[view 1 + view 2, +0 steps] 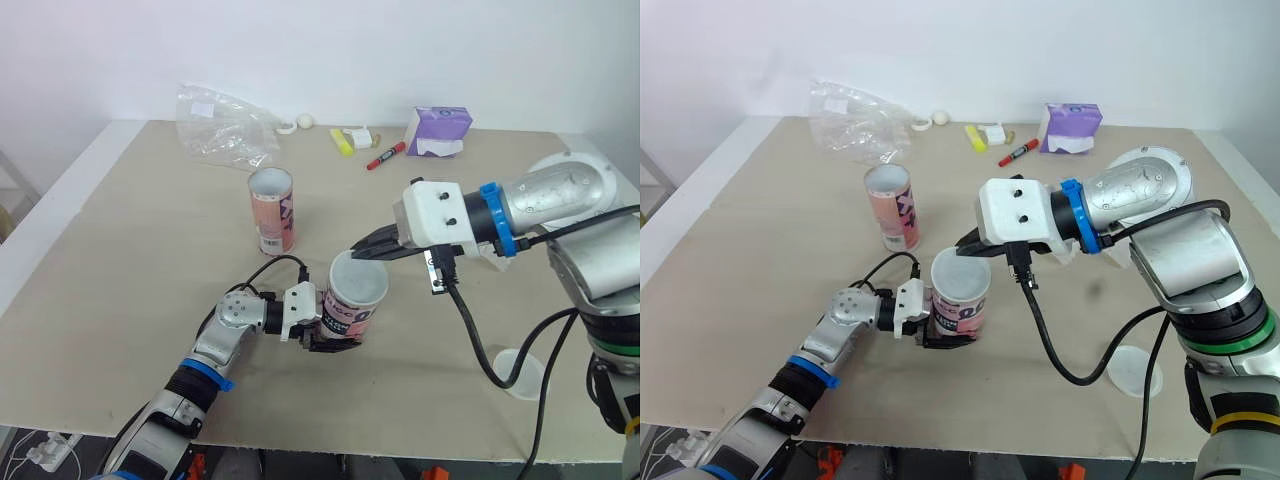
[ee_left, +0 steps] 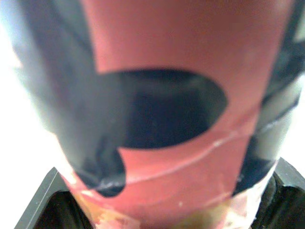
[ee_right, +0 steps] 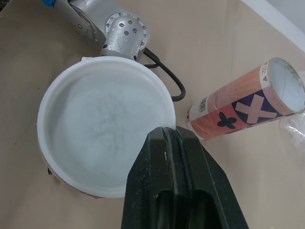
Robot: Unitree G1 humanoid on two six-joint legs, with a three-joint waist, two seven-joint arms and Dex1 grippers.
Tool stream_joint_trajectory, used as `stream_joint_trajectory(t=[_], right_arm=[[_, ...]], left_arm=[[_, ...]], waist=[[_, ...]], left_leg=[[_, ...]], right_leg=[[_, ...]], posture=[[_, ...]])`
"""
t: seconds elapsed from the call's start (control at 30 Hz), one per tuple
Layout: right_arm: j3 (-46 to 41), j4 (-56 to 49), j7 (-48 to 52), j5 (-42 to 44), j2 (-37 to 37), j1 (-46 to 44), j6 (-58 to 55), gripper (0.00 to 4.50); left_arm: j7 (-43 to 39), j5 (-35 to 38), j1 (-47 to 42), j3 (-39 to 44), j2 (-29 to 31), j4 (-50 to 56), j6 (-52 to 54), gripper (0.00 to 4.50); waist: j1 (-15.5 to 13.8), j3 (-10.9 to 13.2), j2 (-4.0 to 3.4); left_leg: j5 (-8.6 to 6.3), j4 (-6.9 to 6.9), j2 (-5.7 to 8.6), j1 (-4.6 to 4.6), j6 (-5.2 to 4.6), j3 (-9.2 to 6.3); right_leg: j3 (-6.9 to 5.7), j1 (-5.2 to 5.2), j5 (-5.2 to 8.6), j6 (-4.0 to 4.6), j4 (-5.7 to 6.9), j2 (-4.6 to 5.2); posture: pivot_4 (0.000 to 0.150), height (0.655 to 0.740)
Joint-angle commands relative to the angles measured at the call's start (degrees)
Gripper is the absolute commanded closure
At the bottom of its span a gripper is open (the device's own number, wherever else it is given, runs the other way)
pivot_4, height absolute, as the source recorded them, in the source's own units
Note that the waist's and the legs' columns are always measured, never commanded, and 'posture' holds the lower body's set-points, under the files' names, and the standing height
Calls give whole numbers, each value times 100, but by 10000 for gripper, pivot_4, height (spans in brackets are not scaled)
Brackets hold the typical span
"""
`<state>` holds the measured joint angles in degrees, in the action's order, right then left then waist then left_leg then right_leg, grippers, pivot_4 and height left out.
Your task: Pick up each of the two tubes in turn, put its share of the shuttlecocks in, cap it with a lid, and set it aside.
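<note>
2 silver arms [image 1: 548, 198] are ringed by blue bands [image 1: 489, 215]; white wrist blocks [image 1: 432, 212], black cables [image 1: 470, 330] and black tools [image 1: 362, 250] are fitted.

Two tubes [image 1: 271, 208] [image 1: 350, 305], apparently two lids [image 1: 358, 279] [image 1: 1134, 370]

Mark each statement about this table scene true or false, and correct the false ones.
1. The left claw grips the near tube low on its body. True.
2. The near tube's top is open. False: a white lid sits on it.
3. The far tube lies on its side. False: it stands upright.
4. The right claw is shut, its tips at the lid's rim. True.
</note>
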<state>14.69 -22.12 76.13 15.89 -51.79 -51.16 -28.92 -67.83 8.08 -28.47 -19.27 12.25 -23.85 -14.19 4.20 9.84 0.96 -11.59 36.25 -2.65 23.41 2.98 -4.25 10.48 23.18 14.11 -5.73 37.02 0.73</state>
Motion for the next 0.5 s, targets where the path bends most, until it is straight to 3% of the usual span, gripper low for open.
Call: stream_joint_trajectory(t=[0.03, 0.4, 0.47, 0.5], right_arm=[[33, -58, 112, -4, 10, -149, 6, 44503], [100, -6, 195, -61, 84, -347, -64, 44503], [95, -12, 216, -43, 56, -322, -123, 39723], [91, -13, 219, -57, 53, -312, -109, 29863]], left_arm=[[128, -274, 159, -92, 125, -354, 137, 10330], [164, -273, 154, -76, 116, -356, 171, 10330], [168, -271, 156, -76, 113, -350, 182, 10330], [170, -271, 156, -76, 113, -347, 185, 10330]], waist=[[0, 0, 0], [5, 0, 0], [5, 0, 0], [5, 0, 0]], left_leg=[[0, 0, 0, 0, 0, 0], [0, 0, 0, 0, 0, 0], [0, 0, 0, 0, 0, 0], [0, 0, 0, 0, 0, 0]], right_leg=[[0, 0, 0, 0, 0, 0], [0, 2, 0, 0, 0, 0], [0, 3, 0, 0, 0, 0], [0, 3, 0, 0, 0, 0]], posture=[[1500, 7400], [1500, 7400], [1500, 7400], [1500, 7400]])
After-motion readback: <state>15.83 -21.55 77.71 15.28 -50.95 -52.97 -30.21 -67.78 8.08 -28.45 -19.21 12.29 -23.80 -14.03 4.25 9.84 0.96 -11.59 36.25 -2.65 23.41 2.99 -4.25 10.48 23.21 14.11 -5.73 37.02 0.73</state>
